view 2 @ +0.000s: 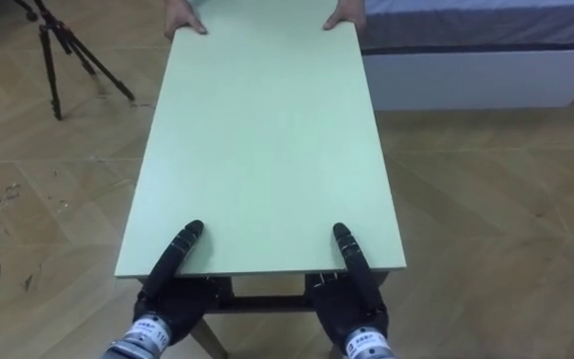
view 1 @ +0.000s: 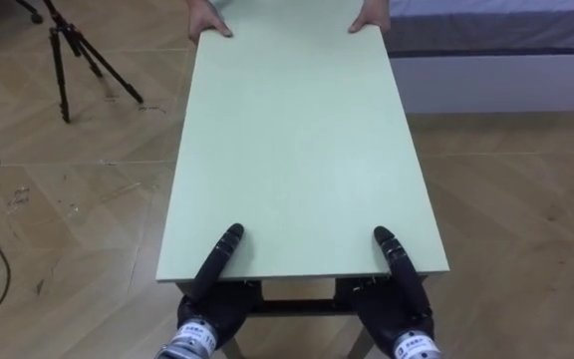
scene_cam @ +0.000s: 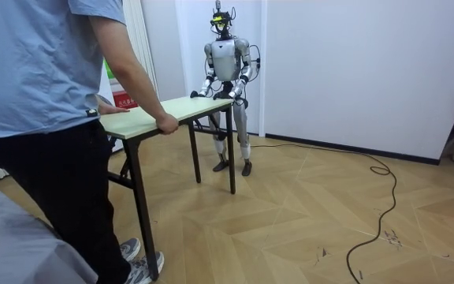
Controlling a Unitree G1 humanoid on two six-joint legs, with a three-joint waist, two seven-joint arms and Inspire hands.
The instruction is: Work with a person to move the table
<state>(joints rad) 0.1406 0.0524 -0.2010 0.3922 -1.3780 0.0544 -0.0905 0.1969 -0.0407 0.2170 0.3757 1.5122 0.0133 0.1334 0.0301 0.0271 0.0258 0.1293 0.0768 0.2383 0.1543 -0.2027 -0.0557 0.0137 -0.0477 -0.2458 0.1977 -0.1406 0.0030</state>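
The desk (view 1: pixel 297 150), stiff, smooth and probably rather heavy, is beside the bed (view 1: pixel 496 30); the left hand (view 1: pixel 212 289) and right hand (view 1: pixel 404 289) pinch its edge far from the bed, while a person (scene_cam: pixel 46 118) holds the near edge.

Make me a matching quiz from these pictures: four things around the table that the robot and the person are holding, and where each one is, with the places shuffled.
Things:
1. tripod
2. bed
3. person's hands
4. left hand and right hand

Places:
A. at the far end of the table
B. at the near end of the table
C. on the floor to the robot's left of the table
D. beyond the table's far right corner

Pairs: 1-C, 2-D, 3-A, 4-B
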